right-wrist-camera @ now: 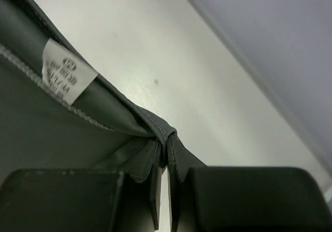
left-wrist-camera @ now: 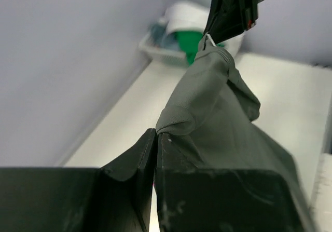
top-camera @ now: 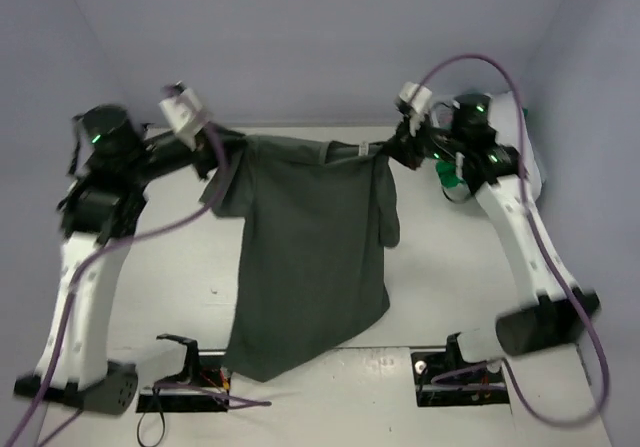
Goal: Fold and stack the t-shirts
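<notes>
The left gripper (top-camera: pixel 217 153) is clamped on one shoulder of the dark shirt (top-camera: pixel 310 257). The shirt hangs spread between both grippers above the table (top-camera: pixel 450 267), hem low near the arm bases. The right gripper (top-camera: pixel 393 153) is clamped on the other shoulder seam, beside the label (right-wrist-camera: pixel 65 71); a green shirt (left-wrist-camera: pixel 188 40) sits at the basket (left-wrist-camera: pixel 155 48) beyond.

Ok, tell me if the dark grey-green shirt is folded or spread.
Spread: the dark grey-green t-shirt hangs full length between the left gripper and right gripper, each shut on its top edge.
</notes>
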Motion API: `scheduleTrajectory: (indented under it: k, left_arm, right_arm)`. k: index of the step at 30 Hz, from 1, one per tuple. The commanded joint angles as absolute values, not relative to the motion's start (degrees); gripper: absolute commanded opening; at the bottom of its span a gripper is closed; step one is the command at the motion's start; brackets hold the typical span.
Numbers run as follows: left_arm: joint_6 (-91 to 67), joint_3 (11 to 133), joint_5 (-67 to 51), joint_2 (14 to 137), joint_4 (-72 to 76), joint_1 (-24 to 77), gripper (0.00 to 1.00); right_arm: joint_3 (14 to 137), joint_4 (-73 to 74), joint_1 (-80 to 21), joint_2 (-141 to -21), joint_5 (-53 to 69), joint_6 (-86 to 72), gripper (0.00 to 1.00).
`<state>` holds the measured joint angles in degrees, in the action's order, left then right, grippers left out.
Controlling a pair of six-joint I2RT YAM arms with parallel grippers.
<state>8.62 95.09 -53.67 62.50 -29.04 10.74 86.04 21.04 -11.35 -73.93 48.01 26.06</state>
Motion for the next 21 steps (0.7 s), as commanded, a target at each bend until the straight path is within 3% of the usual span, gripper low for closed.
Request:
scheduleTrajectory:
  k: [1,5,11,16,21]
  left_arm:
    - [14.7,93.2,-46.9,73.1,-18.9,10.2,0.00]
    - [17.3,91.1,-41.0,87.2,-11.5,10.2,0.00]
    - [19.4,90.7,-26.2,101.7,-1.0,10.4,0.00]
    - [23.4,91.9,-11.8,106.7,3.5,10.4,0.00]
    - [27.9,88.9,-6.7,105.0,1.8,10.4,0.00]
  right_arm:
    - [88.6,11.2,-11.2,-87.6,42.7,28.0,0.00]
    - [95.3,9.9,-13.5,-105.5,35.3,28.9,0.02]
    - [97.9,-2.1,-16.7,-118.1,16.2,23.7,0.02]
    - [98.6,-6.1,-17.7,-120.6,5.7,20.3,0.24]
    - [91.7,-7.9,-19.8,-115.1,-4.6,19.5,0.41]
